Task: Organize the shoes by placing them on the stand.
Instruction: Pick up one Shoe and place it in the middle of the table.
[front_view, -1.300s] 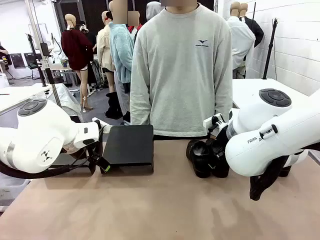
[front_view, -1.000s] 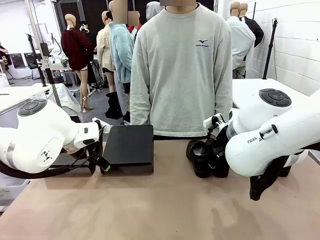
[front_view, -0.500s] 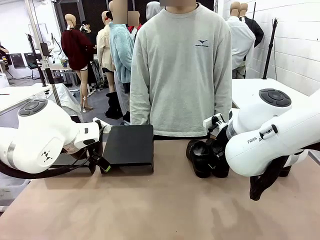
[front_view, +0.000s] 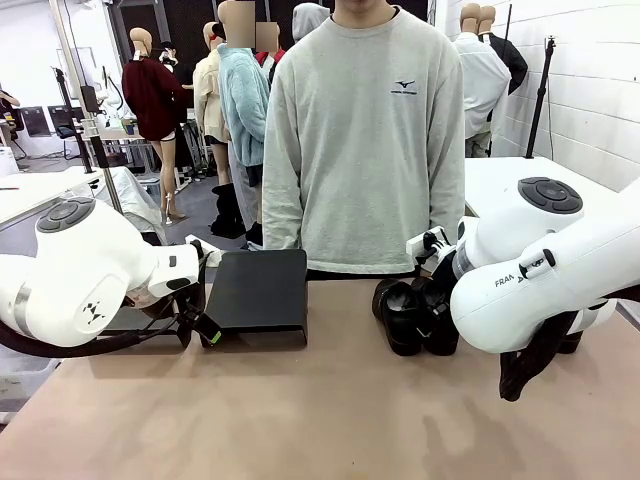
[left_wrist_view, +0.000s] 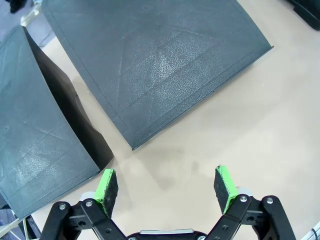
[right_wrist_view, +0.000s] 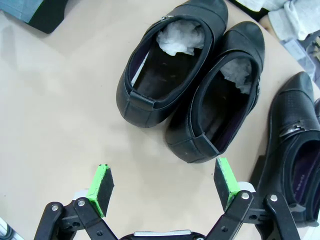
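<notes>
Right gripper (right_wrist_view: 164, 184): jaws apart, empty, poised over the table (right_wrist_view: 55, 100) just near of two shoes (right_wrist_view: 165, 70) that lie touching at the right, paper (right_wrist_view: 175, 37) in their toes. Left gripper (left_wrist_view: 166, 186): jaws apart, empty, beside the stand (left_wrist_view: 155, 65) at the left. Best I pinch one shoe's heel wall, clear of its neighbour. Third shoe (right_wrist_view: 292, 150): cut off at the edge. From the front, my right arm (front_view: 540, 290) hides most of the shoes.

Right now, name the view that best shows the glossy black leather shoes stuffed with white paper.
Right wrist view: the glossy black leather shoes lie side by side, seen from above, openings plain. Front view: partly hidden behind the right arm. Left wrist view: black stand panels.
</notes>
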